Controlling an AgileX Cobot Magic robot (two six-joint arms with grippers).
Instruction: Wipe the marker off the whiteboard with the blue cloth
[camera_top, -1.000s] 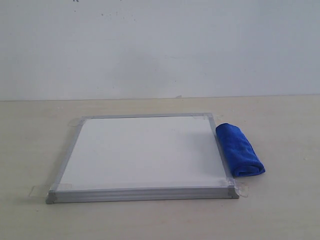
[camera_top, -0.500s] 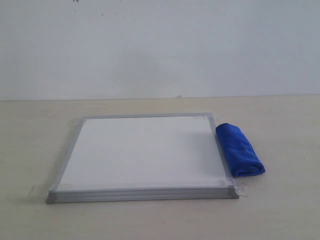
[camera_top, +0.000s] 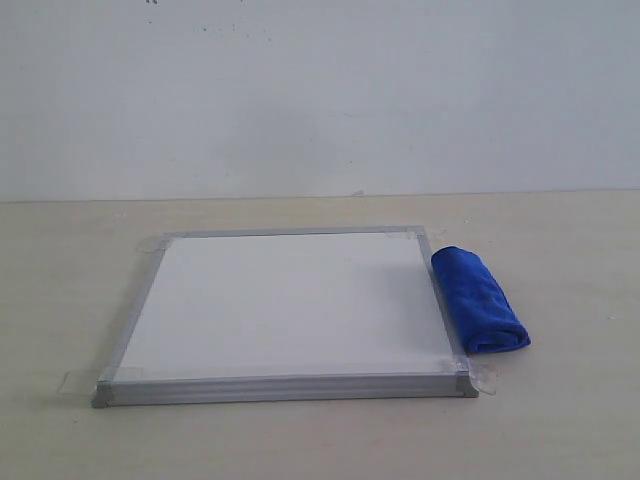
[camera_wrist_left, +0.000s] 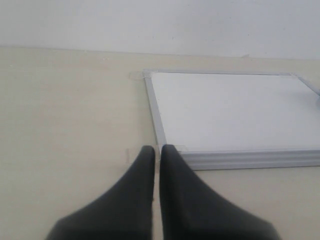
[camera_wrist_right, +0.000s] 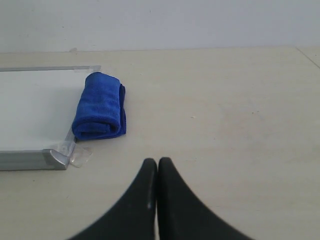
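Your flat rectangular whiteboard with its thin silver-grey metal frame (camera_top: 290, 305) lies on the pale beige tabletop (camera_top: 560, 410) before a plain white wall (camera_top: 320, 100), its face reading plain white in every view. In the exterior view, the bright royal-blue fuzzy microfibre cloth (camera_top: 478, 300), rolled into a thick bundle, rests on the tabletop against the board's right frame edge, toward the near right corner. That view takes in the whole board and its clear tape tabs (camera_top: 75, 381) at the corners, while only the wrist views show you the arms' ends. The left wrist view puts the left tool (camera_wrist_left: 157, 148), two black tapered fingers slightly apart and holding nothing, in line with the board's near left taped corner, with bare tabletop to one side of it. The right wrist view puts the right tool (camera_wrist_right: 158, 161), closed and empty, over open tabletop well apart from the cloth. It also gives you the cloth's rolled end and its folded layers, and the crumpled tape at the near right corner just beside the roll. Whether either tool touches the tabletop cannot be told.
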